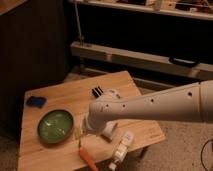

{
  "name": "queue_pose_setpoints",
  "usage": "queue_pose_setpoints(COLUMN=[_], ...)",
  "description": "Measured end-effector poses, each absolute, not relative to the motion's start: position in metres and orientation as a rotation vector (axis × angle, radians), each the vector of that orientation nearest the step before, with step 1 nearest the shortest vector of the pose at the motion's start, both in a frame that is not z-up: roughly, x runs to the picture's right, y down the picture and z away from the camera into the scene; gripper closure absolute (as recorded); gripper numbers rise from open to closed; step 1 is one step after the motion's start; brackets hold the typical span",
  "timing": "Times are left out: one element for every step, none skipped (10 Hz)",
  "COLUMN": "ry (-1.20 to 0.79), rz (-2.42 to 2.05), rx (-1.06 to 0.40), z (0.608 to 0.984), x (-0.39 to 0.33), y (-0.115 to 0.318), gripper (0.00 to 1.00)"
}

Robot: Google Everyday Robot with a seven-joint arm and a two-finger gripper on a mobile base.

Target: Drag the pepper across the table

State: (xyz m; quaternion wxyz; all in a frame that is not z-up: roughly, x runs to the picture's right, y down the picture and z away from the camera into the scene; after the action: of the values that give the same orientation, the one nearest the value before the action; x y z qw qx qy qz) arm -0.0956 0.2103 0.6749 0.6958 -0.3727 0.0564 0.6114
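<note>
Orange-red pepper [89, 157], green stem; light-wood plank-grain table [65, 97]; green bowl [55, 125]; blue object [35, 101].

a dark wall panel [35, 45] fills ten o'clock, a thin metal pole [78, 22] upright near twelve. a pale long beam [145, 57] runs toward two o'clock under a shelf edge [150, 8]; speckled floor [187, 145] lies at four o'clock in dim warm light.

Counter [50, 155]: small light-wood top with plank grain.
Arm [150, 107]: thick and white, reaching in from the right.
Claw [81, 135]: low over the counter, between a green bowl [55, 125] and a white cup [111, 131].
Pepper [89, 157]: orange-red, lying just in front of the claw, near the front edge.
Bottle-like object [121, 150]: white, right of the pepper.
</note>
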Motion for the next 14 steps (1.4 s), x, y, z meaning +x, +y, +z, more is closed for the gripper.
queue_pose_setpoints(ry=[0.119, 0.113, 0.107, 0.103, 0.100, 0.101, 0.107, 0.129, 0.148, 0.168, 0.175, 0.180, 0.188, 0.192], rz=[1.359, 1.358, 1.361, 1.363, 1.363, 1.362, 1.354, 1.343, 1.338, 1.338, 1.337, 1.338, 1.339, 1.337], rx=[-0.833, -0.835, -0.840, -0.844, -0.848, -0.854, -0.859, -0.863, -0.865, -0.868, -0.872, -0.879, -0.889, -0.896], z=[0.676, 0.677, 0.680, 0.682, 0.684, 0.687, 0.690, 0.693, 0.694, 0.697, 0.698, 0.698, 0.697, 0.696], x=[-0.097, -0.097, -0.097, -0.097, -0.098, -0.099, -0.100, -0.103, -0.104, -0.102, -0.102, -0.102, -0.101, -0.102], y=[0.213, 0.216, 0.220, 0.222, 0.225, 0.228, 0.230, 0.234, 0.237, 0.241, 0.244, 0.247, 0.253, 0.256], gripper=[0.35, 0.35, 0.35, 0.35, 0.35, 0.35, 0.35, 0.35, 0.35, 0.35, 0.35, 0.35, 0.35, 0.35])
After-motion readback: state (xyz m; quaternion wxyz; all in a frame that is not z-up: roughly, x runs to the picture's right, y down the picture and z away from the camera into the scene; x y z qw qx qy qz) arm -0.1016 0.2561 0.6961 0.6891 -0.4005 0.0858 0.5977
